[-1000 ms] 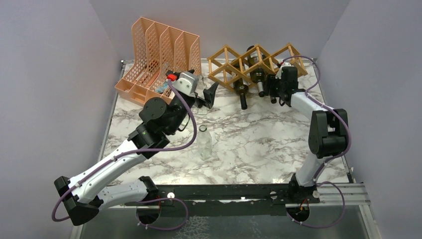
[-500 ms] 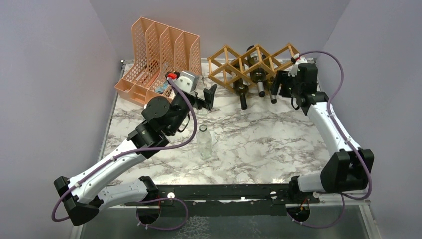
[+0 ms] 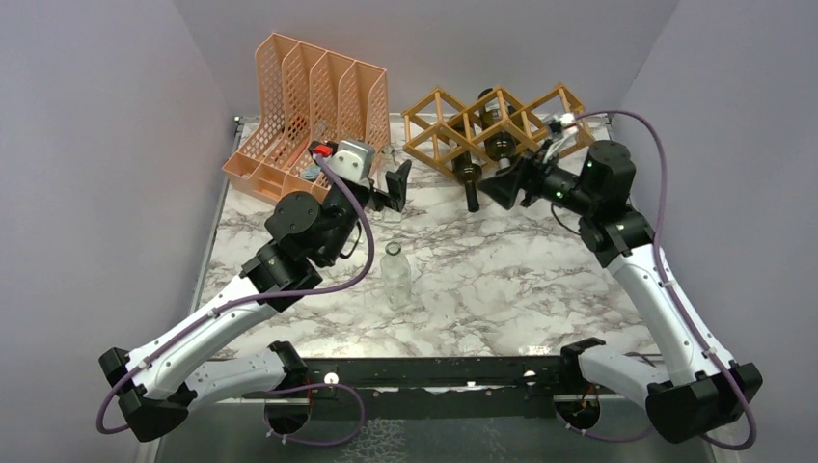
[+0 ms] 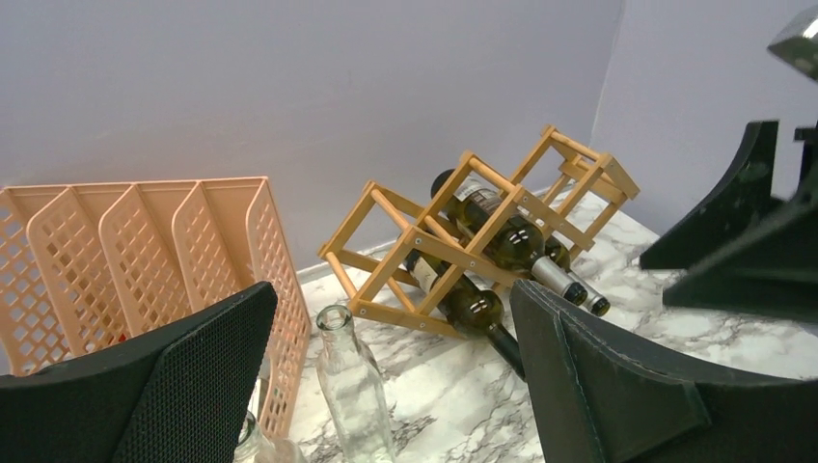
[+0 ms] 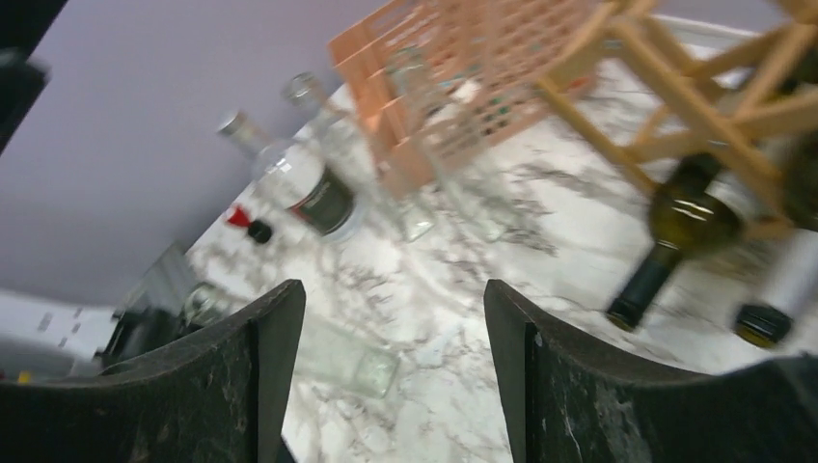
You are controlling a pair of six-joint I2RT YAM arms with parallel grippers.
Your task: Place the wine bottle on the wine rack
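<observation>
The tan wooden wine rack (image 3: 492, 118) stands at the back of the table; it also shows in the left wrist view (image 4: 453, 246) and the right wrist view (image 5: 704, 92). Three dark wine bottles lie in its cells, necks toward me: two lower ones (image 4: 475, 307) (image 3: 470, 177) (image 5: 677, 224) and an upper one (image 4: 526, 249). My right gripper (image 3: 496, 185) (image 5: 389, 301) is open and empty, just in front of the rack, pointing left. My left gripper (image 3: 394, 185) (image 4: 395, 301) is open and empty, left of the rack.
A peach mesh file organizer (image 3: 309, 106) (image 4: 145, 251) stands back left. A clear glass bottle (image 3: 395, 277) (image 5: 349, 357) stands mid-table. Another clear bottle (image 4: 352, 386) stands beside the organizer, and a labelled clear bottle (image 5: 311, 183) shows there too.
My right gripper has drawn back from the rack, empty, and turned to point left, its arm swinging out to the right. My left gripper has shifted slightly left.
</observation>
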